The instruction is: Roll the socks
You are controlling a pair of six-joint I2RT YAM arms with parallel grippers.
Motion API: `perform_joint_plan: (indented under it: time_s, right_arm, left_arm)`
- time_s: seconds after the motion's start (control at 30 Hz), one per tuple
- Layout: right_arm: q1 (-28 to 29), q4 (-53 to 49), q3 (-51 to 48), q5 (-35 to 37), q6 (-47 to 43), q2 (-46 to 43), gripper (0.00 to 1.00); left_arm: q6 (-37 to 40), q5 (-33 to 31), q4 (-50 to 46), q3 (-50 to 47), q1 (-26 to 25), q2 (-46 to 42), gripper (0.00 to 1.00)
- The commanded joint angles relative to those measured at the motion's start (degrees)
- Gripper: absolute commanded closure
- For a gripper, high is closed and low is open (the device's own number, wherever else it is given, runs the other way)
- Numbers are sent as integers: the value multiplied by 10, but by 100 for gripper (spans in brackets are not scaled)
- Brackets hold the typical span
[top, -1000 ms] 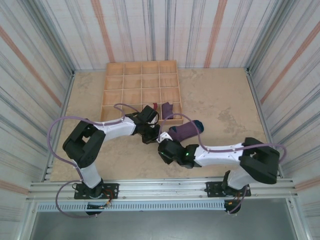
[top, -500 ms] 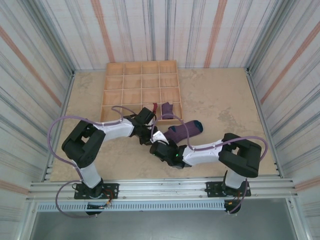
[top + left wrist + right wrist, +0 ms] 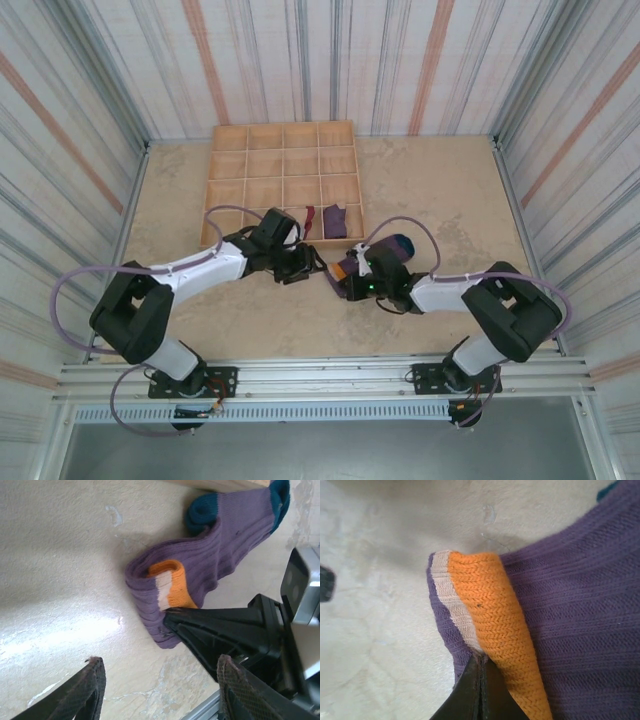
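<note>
Stretching away from the right gripper (image 3: 481, 662), the purple sock (image 3: 225, 545) lies flat on the table (image 3: 60, 555), teal toe farthest from the jaws, orange cuff folded over at their tips. Its toe runs off the left wrist view's edge. Right jaws are pinched shut on the cuff fold. The left gripper (image 3: 159, 667) hangs spread wide just short of that fold, touching nothing.

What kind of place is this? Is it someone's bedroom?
Probably not a bedroom: it looks like a robot practice booth. Striped walls box in a table, a left arm and right arm are bolted at its near edge, and a purple sock lies near a wooden sorting tray.
</note>
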Motion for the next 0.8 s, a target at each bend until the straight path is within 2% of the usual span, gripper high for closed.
perform_joint_plan:
  time_s: [0.0,0.07,0.13,0.27,0.5,0.6,0.7,0.77]
  right_arm:
    - [-46,50,-39,-151,87,27,100]
    - [-71,75,-42,-189,115,29,100]
    - [-80,60,-32,-200,118,26,100]
    - [-80,18,-16,-192,101,22,100]
    - [-82,23,-20,-183,102,31,100]
    - [-83,25,-20,-179,104,30,100]
    - [-84,16,-17,-175,100,22,100]
    - [-80,-19,-10,-161,83,2,89]
  left_arm:
    - [6,-2,21,-6,-5,8,39]
    - [11,-6,30,1,-14,20,39]
    - [19,-12,31,12,-23,37,39]
    - [27,-21,46,36,-43,85,39]
    - [21,-44,58,80,-63,159,42]
    - [20,-48,50,88,-65,177,53]
    - [18,-48,31,92,-64,190,73]
    - [19,-46,16,94,-62,191,83]
